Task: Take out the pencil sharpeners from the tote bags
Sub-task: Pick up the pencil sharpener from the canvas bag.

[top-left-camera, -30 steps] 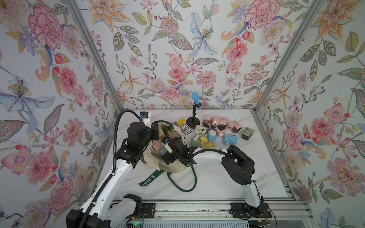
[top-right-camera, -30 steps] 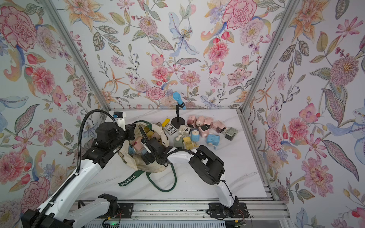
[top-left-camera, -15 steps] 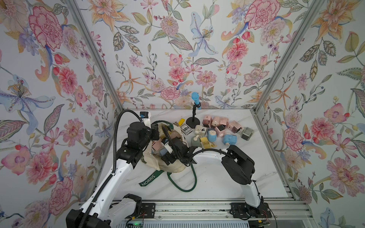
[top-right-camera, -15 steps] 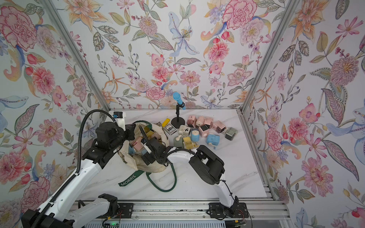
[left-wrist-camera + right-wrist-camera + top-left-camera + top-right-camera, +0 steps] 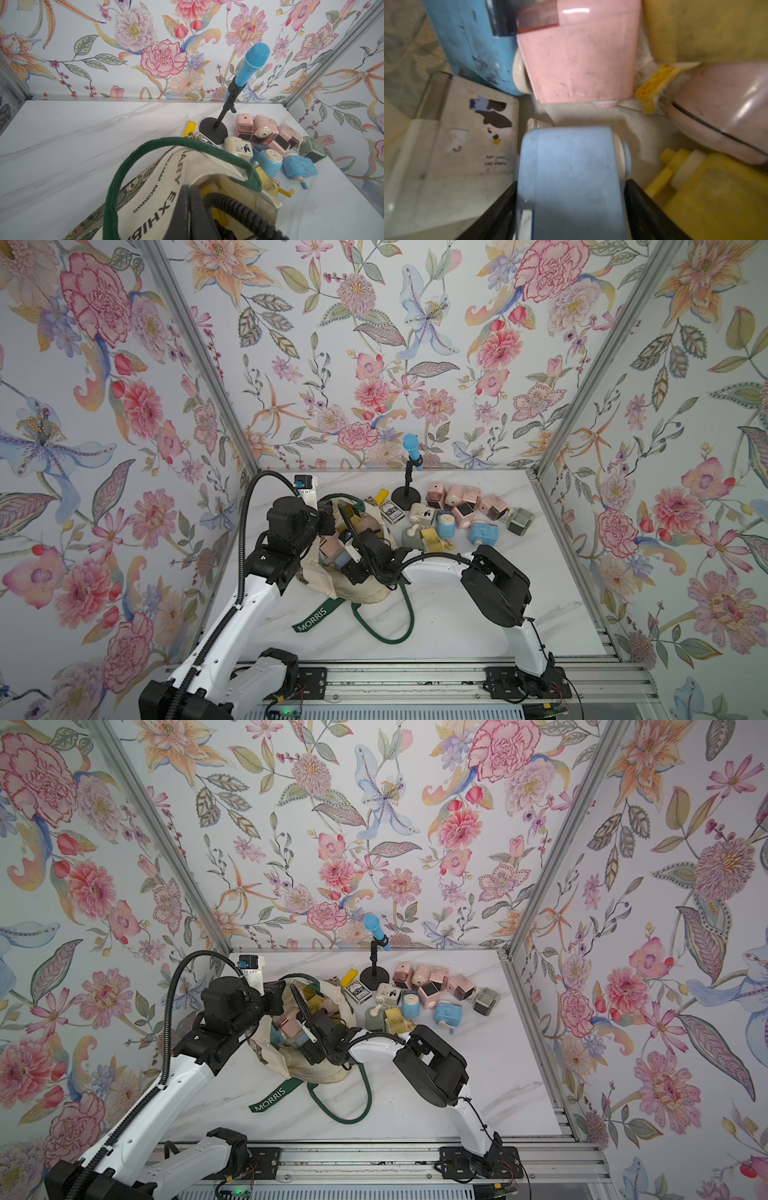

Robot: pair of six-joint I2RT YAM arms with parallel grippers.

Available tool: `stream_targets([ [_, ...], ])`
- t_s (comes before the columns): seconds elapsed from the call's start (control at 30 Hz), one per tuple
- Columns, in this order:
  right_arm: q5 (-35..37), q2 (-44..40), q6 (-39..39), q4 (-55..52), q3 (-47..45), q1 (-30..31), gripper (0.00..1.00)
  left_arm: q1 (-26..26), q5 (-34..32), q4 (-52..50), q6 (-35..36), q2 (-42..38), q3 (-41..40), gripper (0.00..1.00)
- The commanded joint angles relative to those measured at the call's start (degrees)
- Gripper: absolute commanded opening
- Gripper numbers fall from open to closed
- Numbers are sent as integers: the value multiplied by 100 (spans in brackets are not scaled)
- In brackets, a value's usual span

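**A:** Where is the right pincer (image 5: 571, 184)?

**B:** Deep in the tote (image 5: 361, 593). Its black fingers (image 5: 500, 216) press on opposite sides of a light blue sharpener (image 5: 571, 166), so it is clamped on that one with the fingers spread fairly wide.

**A:** What lies around it in there?

**B:** Six more, all close. Beyond it a deeper blue sharpener (image 5: 473, 45) and a pink sharpener (image 5: 577, 56) sit side by side. A cream sharpener (image 5: 467, 135) with a sticker is just beside it. On the other side are a dusty pink sharpener (image 5: 720, 112) and a yellow sharpener (image 5: 716, 197). A second yellow body (image 5: 706, 29) is too blurred to name.

**A:** And the left pincer (image 5: 328, 517)?

**B:** Its fingers are together, at the tote's rim on its own arm's side. I cannot tell whether it nips the canvas.

**A:** How many bags?

**B:** One, cream, slumped on the table (image 5: 457, 622). A green handle (image 5: 399, 626) loops over the marble and a strap (image 5: 309, 620) reads MORRIS.

**A:** And outside the bag?

**B:** A heap (image 5: 457, 516) just beside the tote's mouth, toward the back wall. I count about eleven: roughly five pink, two blue, two sage green, one cream and one yellow. The pinks overlap, so that count is rough.

**A:** Anything else?

**B:** One blue microphone (image 5: 411, 448) on a black stand, one flat yellow bar (image 5: 381, 497) and one small dark printed box (image 5: 390, 512), all between tote and heap.
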Motion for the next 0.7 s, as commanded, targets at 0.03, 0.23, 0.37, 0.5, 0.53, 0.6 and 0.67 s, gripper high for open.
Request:
stream_targets([
  [0.03, 12, -412, -38, -270, -462, -137, 77, 80, -16, 331, 39, -60, 40, 0],
  [0.23, -183, -352, -95, -130, -480, -210, 76, 76, -36, 331, 36, -40, 38, 0],
  [0.37, -336, -306, -169, 142, -510, -170, 76, 75, -38, 331, 47, -44, 38, 0],
  [0.5, -353, -280, -289, 418, -535, -82, 80, 80, -36, 326, 46, -40, 37, 0],
  [0.53, -392, -232, -318, 472, -502, -68, 80, 80, -30, 331, 47, -43, 38, 0],
  [0.6, -441, -127, -360, 521, -419, -57, 80, 88, -30, 330, 41, -38, 38, 0],
  [0.67, -498, -14, -415, 493, -320, -33, 77, 84, -21, 331, 48, -41, 38, 0],
])
